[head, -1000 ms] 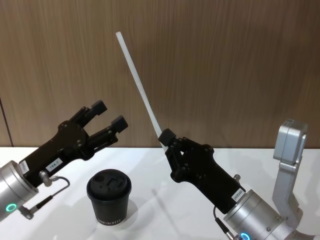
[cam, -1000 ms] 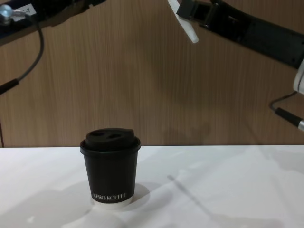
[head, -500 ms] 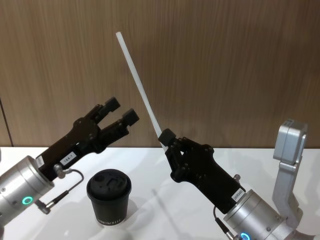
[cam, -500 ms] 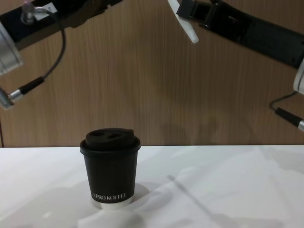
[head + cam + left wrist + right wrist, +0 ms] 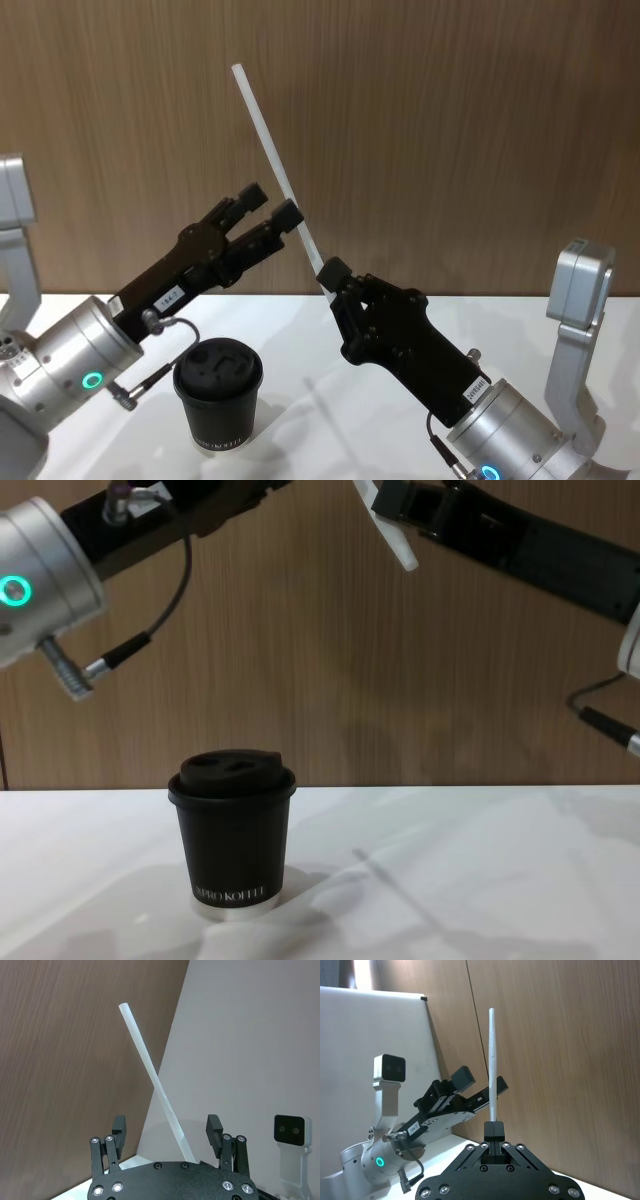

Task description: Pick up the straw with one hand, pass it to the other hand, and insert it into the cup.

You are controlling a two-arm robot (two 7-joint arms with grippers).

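Observation:
The thin white straw (image 5: 275,160) slants up and to the left, high above the table. My right gripper (image 5: 332,277) is shut on its lower end, and a short tip (image 5: 398,548) pokes out below the fingers. My left gripper (image 5: 272,203), the one with the white sticker, is open at mid-height of the straw. In the left wrist view the straw (image 5: 150,1067) runs between the spread fingers (image 5: 119,1129) of the left gripper (image 5: 166,1127), apart from both. The black lidded cup (image 5: 218,392) stands upright on the white table (image 5: 310,420), below the left forearm.
A brown wood-panel wall (image 5: 450,130) closes off the back. Silver arm links stand at the far right (image 5: 580,300) and far left (image 5: 15,220). A cable (image 5: 150,625) hangs from the left wrist above the cup (image 5: 233,830). Bare table (image 5: 460,880) lies to the cup's right.
My left gripper has travelled up and to the right, still open, until its fingers reach the straw. The right gripper, the straw and the cup have stayed where they were.

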